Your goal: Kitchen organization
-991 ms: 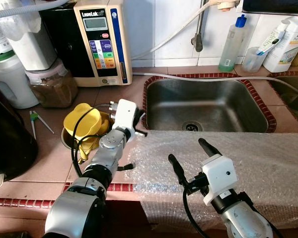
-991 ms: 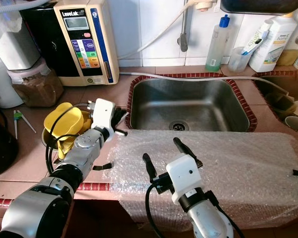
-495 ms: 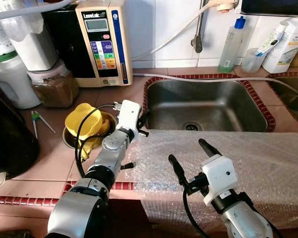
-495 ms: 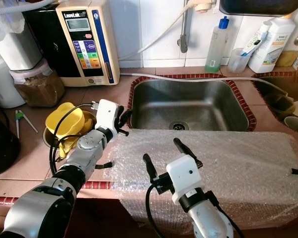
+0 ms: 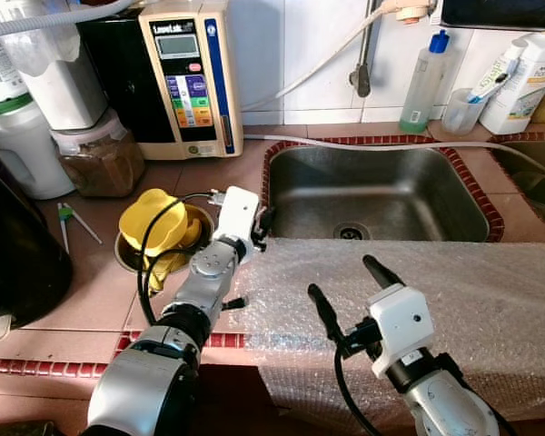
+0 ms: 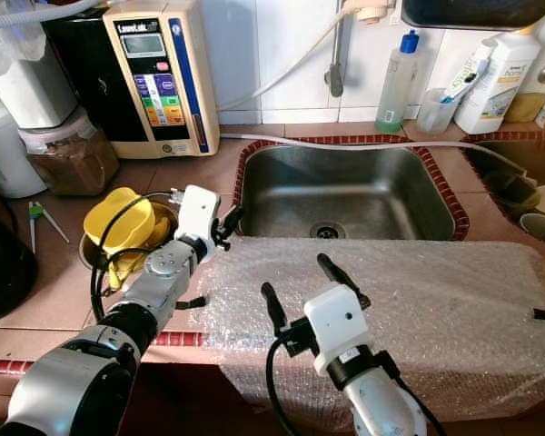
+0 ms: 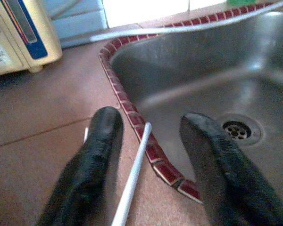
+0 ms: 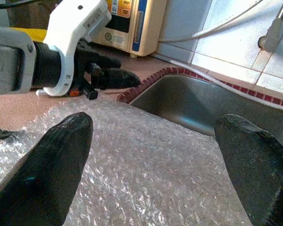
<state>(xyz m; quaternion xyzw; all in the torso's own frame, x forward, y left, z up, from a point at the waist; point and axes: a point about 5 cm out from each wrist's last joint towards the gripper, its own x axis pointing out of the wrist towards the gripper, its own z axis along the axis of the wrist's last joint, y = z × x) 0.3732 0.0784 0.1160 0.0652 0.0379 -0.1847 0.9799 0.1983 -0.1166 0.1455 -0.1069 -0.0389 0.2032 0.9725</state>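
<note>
The right hand (image 5: pixel 345 291), fingers spread, hovers over the bubble wrap (image 5: pixel 454 300) lining the worktop (image 5: pixel 91 291). Beyond it, the left hand (image 7: pixel 151 141), fingers also spread, straddles a thin white stick (image 7: pixel 134 176) beside the sink (image 5: pixel 381 195) rim, yellow bowls (image 5: pixel 154 222) behind it.

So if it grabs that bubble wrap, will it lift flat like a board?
Probably not. The bubble wrap already droops over the counter edge, so it looks floppy. It is thin and see-through, so likely very light. A push from the right gripper would probably crumple it.
</note>
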